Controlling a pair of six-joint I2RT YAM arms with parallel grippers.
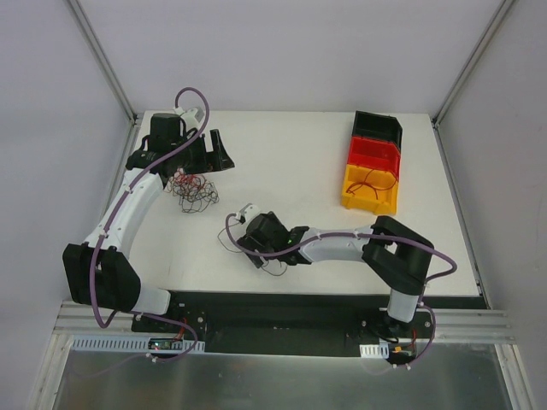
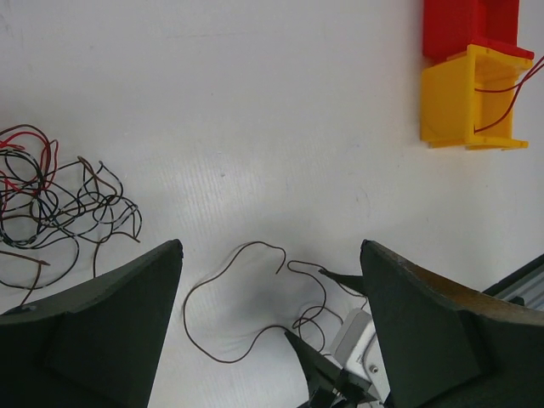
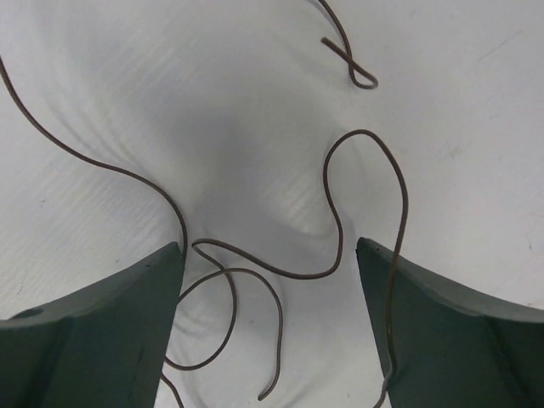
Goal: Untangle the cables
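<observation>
The cables show as a red and black tangle (image 1: 192, 190) (image 2: 51, 204) at the table's left, with one separate brown strand (image 1: 225, 235) (image 2: 229, 293) curling nearer the middle. My left gripper (image 1: 203, 158) (image 2: 270, 251) hangs open above the table just behind the tangle, and nothing lies between its fingers. My right gripper (image 1: 255, 252) (image 3: 268, 251) stands open low over the loose strand (image 3: 290, 275). The strand's loops lie on the table between the two jaws, and one stretch crosses in front of the right finger (image 3: 442, 331).
Three bins stand in a row at the back right: black (image 1: 377, 128), red (image 1: 373, 154) (image 2: 467, 25) and yellow (image 1: 367, 190) (image 2: 463, 102). A thin red wire lies in the yellow one. The right arm stretches across the table's near edge.
</observation>
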